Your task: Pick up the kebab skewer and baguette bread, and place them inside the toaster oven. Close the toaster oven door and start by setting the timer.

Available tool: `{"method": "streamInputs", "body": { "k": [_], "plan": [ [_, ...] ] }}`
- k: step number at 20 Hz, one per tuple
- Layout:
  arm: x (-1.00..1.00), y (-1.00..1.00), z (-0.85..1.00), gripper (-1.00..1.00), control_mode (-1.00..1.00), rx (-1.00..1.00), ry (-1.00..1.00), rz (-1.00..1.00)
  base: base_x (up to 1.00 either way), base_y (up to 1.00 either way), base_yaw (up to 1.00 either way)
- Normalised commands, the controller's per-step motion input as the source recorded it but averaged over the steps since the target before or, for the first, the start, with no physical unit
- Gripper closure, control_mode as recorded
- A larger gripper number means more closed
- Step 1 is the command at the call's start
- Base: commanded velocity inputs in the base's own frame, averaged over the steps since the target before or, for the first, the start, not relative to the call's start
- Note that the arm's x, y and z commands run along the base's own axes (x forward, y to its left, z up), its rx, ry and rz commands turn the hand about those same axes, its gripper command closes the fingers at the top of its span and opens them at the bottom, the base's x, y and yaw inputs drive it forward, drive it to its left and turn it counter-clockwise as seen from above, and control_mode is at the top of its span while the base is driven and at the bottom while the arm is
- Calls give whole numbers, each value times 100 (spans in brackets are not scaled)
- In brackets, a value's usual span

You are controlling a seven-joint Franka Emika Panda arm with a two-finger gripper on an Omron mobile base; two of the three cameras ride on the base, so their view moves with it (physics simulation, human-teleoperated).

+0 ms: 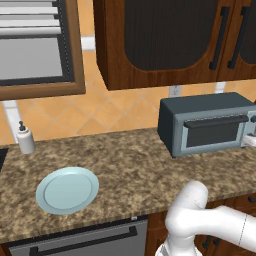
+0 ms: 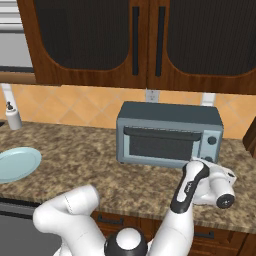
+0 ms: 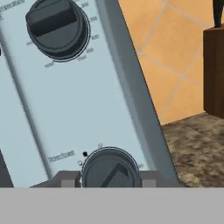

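Inspector: Fingertips (image 3: 70, 178) are seen either side of the lower knob (image 3: 110, 169), the gripper (image 3: 109, 179) closed on it.

Clerk: And to the left?

Inspector: Left of the fingers, the toaster oven door (image 2: 157, 145) is noted shut on the toaster oven (image 2: 169, 134); an upper knob (image 3: 57, 27) is recorded beyond the fingers.

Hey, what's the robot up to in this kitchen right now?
The arm has its gripper at the lower knob on the toaster oven, its fingertips flanking that dial. The toaster oven door is closed. A pale blue plate sits bare on the counter.
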Motion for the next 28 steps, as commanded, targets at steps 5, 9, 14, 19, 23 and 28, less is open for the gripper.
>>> {"method": "streamInputs", "body": {
  "k": [5,9,14,19,23,28],
  "plan": [
    [0,-5,0,100,-100,32,0,0,0,0,0],
    [0,-6,0,100,-100,34,0,0,0,0,0],
    [0,-9,0,100,-100,35,0,0,0,0,0],
    [0,-2,0,100,-100,34,0,0,0,0,0],
    [0,0,0,100,-100,31,0,0,0,0,0],
    [0,0,-2,100,-100,28,0,0,0,0,0]
  ]
}}
